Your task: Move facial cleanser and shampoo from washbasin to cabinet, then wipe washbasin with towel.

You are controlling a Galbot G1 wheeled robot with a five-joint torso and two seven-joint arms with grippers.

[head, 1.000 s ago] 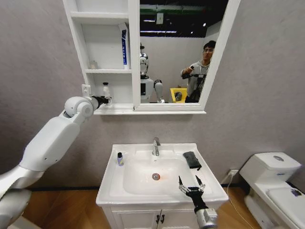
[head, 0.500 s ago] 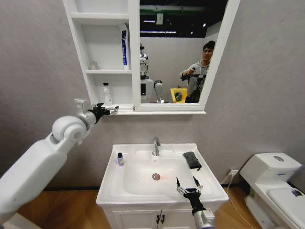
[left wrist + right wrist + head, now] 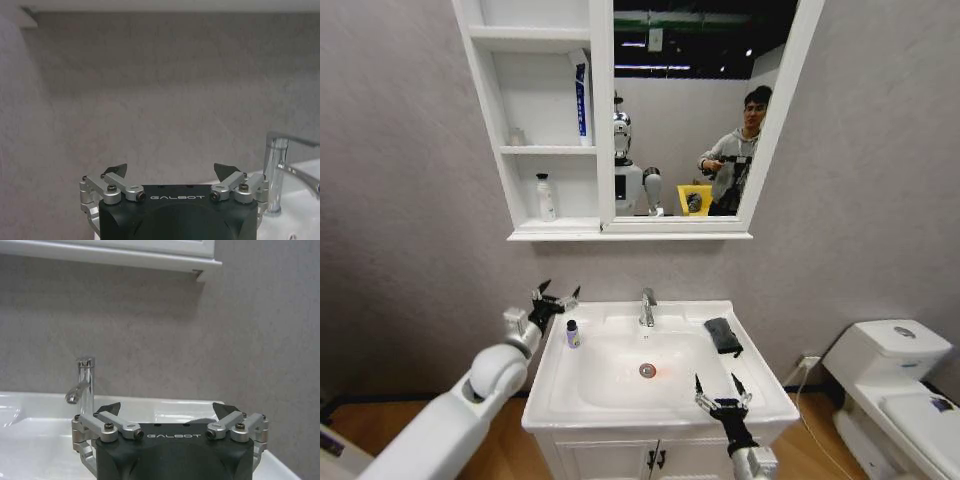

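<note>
A small purple bottle with a dark cap (image 3: 573,333) stands on the left rim of the washbasin (image 3: 560,395). A taller white bottle (image 3: 547,197) stands on the lowest shelf of the cabinet (image 3: 556,150); I cannot tell which of the two is the shampoo and which the facial cleanser. My left gripper (image 3: 555,297) (image 3: 172,170) hangs open and empty just above and left of the small bottle. The dark towel (image 3: 724,335) lies folded on the basin's right rim. My right gripper (image 3: 720,388) (image 3: 166,408) is open over the front right rim, short of the towel.
A chrome tap (image 3: 647,307) (image 3: 275,175) (image 3: 86,385) stands at the basin's back, with the drain (image 3: 647,370) in the bowl. A blue and white tube (image 3: 581,100) leans on the middle shelf. A white toilet (image 3: 895,380) stands to the right.
My left arm has drawn back from the cabinet's lowest shelf, leaving the taller white bottle there, and dropped to the basin's back left corner. The right gripper has barely moved.
</note>
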